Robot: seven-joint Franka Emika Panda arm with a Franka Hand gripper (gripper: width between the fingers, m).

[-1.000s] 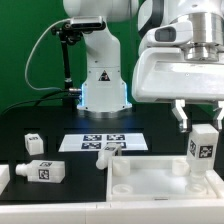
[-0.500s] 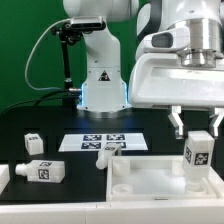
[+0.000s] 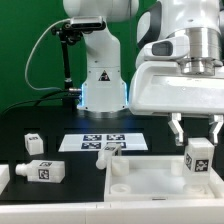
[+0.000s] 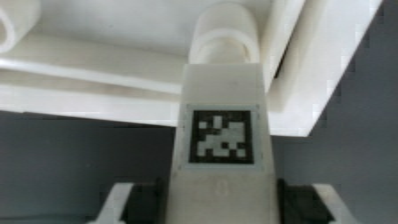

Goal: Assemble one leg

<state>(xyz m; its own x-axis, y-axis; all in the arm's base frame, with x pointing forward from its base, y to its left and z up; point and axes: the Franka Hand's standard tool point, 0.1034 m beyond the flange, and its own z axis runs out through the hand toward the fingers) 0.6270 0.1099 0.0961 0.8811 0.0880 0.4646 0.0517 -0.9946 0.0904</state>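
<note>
Above the right-hand side of the tabletop (image 3: pixel 150 185), as the exterior view shows it, my gripper (image 3: pixel 196 138) holds the leg (image 3: pixel 197 158) upright. Its fingers (image 3: pixel 177 128) are closed on the upper end from both sides, and the tagged face is turned to that camera. The wrist view looks down along the leg (image 4: pixel 222 110): its rounded far end points at the white tabletop (image 4: pixel 89 70) near an edge. I cannot tell whether that end touches the tabletop or hangs just above it.

I judge the leg to be light, since it is a short post of hard white plastic. It looks stiff enough not to bend or give under my pads. Its faces look smooth, so slipping worries me more than breakage. A sideways push at the free end could turn it in my grasp.

The place to hold it is where I have it now. That is on two opposite flat faces near the top, with the lower end left bare for whatever seat the tabletop offers. A firm, even squeeze should do, and I see nothing on it that would crush.

Three other legs (image 3: pixel 45 171) lie on the black table (image 3: pixel 30 125) toward the exterior view's left, well apart from me. The marker board (image 3: pixel 100 141) lies beyond the tabletop.
</note>
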